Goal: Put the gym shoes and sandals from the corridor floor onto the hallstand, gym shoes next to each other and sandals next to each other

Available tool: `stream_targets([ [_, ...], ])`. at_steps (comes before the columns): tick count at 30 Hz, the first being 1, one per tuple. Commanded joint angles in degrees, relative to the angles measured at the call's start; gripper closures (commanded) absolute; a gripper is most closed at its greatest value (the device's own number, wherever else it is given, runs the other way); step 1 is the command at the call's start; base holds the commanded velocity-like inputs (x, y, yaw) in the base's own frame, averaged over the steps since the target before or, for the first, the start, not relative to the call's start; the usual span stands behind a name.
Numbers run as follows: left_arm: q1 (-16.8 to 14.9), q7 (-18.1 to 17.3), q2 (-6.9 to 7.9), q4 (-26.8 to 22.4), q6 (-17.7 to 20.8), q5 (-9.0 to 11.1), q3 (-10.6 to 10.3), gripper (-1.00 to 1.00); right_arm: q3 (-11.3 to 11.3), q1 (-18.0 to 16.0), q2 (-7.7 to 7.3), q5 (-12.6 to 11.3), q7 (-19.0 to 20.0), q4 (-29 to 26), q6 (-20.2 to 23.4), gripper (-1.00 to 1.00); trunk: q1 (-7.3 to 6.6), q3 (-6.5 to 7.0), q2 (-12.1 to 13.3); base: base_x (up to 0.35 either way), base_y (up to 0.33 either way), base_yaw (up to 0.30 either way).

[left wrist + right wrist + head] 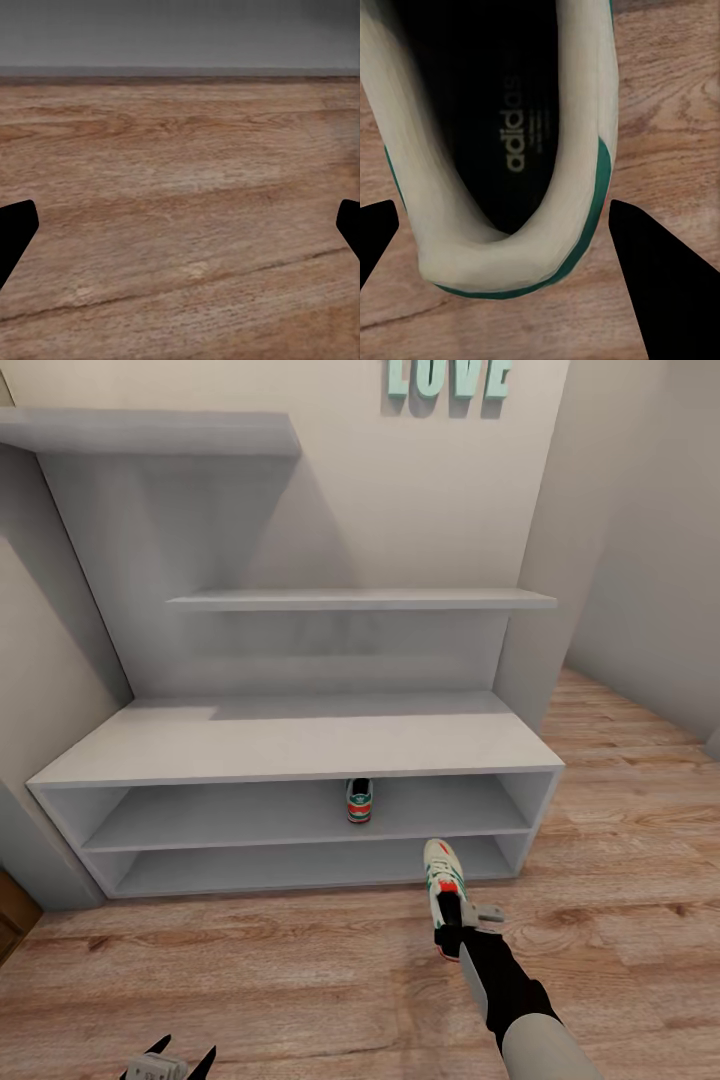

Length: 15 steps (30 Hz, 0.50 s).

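Note:
The light-grey hallstand (300,745) stands against the wall ahead. One gym shoe (359,800), white with green stripes and a red heel, sits on its upper low shelf, heel towards me. My right gripper (455,922) is shut on the heel of the other gym shoe (441,880), whose toe points at the bottom shelf opening. In the right wrist view, that gym shoe (510,150) fills the space between the fingers (656,285) of the right gripper (502,206). My left gripper (168,1062) hangs open low over the corridor floor (300,980). The sandals are out of view.
Two stepped wall shelves (360,600) rise above the bench top. A wall corner (545,560) juts out right of the unit, with plank floor (640,780) running past it. The left gripper (186,206) faces bare planks (180,240) and a grey base.

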Motion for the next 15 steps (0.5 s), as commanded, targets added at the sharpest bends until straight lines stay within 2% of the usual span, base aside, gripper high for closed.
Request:
stream_targets([
  [1, -0.06, -0.42, -0.04, 0.04, -0.18, -0.34, 0.48, -1.00, -0.28, -0.03, 0.08, 0.47, 0.11, -0.11, 0.28, 1.00, -0.01, -0.05, -0.02, 0.000, 0.000, 0.005],
  [7, -0.06, -0.40, -0.09, 0.06, -0.17, -0.34, 0.48, -1.00, -0.28, -0.03, 0.08, 0.49, 0.10, -0.32, 0.28, 1.00, -0.01, -0.22, -0.02, 0.000, 0.000, 0.084],
  [15, -0.06, -0.34, -0.14, 0.12, -0.17, -0.34, 0.48, -1.00, -0.28, -0.03, 0.08, 0.45, 0.06, -0.59, 0.20, 1.00, -0.01, -0.65, -0.02, 0.000, 0.000, 0.163],
])
